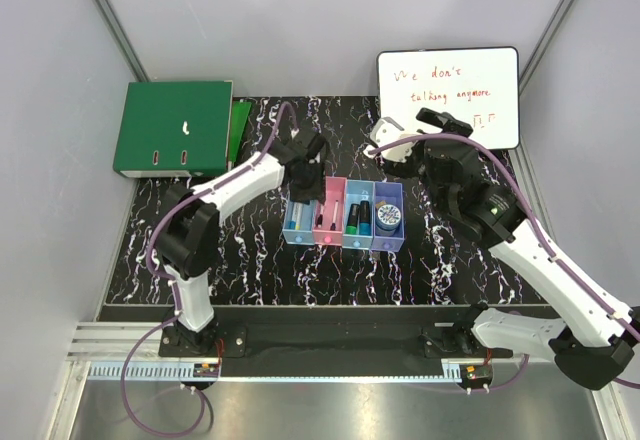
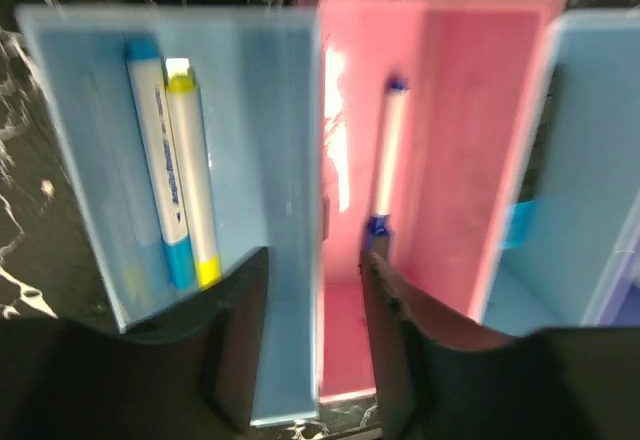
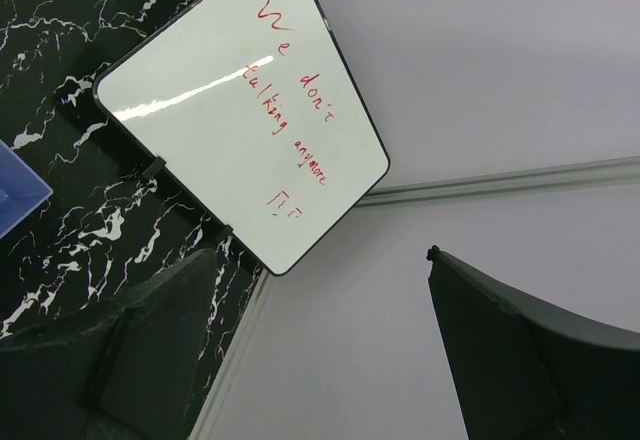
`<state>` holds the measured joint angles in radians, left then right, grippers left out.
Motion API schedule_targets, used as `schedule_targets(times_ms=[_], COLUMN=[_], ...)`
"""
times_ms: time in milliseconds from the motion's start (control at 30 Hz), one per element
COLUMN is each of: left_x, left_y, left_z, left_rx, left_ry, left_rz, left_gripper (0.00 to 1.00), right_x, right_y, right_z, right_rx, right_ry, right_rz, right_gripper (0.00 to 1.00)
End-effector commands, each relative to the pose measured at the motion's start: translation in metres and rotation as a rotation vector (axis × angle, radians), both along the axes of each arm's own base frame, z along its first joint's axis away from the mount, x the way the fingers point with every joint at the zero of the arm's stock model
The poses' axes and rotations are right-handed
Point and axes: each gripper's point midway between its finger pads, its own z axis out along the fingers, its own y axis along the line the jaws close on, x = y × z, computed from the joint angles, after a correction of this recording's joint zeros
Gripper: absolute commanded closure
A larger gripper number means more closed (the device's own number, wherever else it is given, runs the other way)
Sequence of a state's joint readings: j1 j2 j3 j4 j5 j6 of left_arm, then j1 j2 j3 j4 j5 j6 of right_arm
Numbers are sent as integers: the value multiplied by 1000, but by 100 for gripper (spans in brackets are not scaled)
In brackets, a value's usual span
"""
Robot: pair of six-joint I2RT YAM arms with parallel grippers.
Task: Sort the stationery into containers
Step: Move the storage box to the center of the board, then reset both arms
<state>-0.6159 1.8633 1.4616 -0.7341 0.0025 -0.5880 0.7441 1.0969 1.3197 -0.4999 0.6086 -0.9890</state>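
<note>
From above, we see four joined bins (image 1: pixel 343 243) on the bench (image 1: pixel 200 250), a round roll (image 1: pixel 388 218) in the purple bin (image 1: pixel 388 244). At the left wrist, a blue marker (image 2: pixel 160 180) and a yellow highlighter (image 2: pixel 195 180) share the light-blue bin (image 2: pixel 270 160), and a white pen (image 2: pixel 388 150) lies in the pink bin (image 2: pixel 470 140); the left gripper (image 2: pixel 312 260) is released. At the right wrist, the right gripper (image 3: pixel 310 280) gapes, empty.

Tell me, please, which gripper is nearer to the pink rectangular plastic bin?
Left. The left gripper hovers directly over the rim of the pink rectangular plastic bin; the right gripper is well off to the right, beside the white whiteboard with red writing.
</note>
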Motion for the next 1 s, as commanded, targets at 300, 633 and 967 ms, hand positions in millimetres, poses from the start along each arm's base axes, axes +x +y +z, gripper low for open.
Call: schedule_targets(times_ms=[300,633,967], left_x=[78,14,-62], left_y=[36,205,222], left_z=[227,265,244], left_rx=[-211,293,380], left_ry=[-543,-695,-751], left_rz=[-117,-31,-285], left_gripper=[1,1,1], right_x=[-17,-35,-89], right_y=[-14,-49,-79], right_z=[11,95,88], right_rx=[91,331,493], right_ry=[-48,-214,13], right_rz=[-15,-136,-182], right_gripper=[0,0,0])
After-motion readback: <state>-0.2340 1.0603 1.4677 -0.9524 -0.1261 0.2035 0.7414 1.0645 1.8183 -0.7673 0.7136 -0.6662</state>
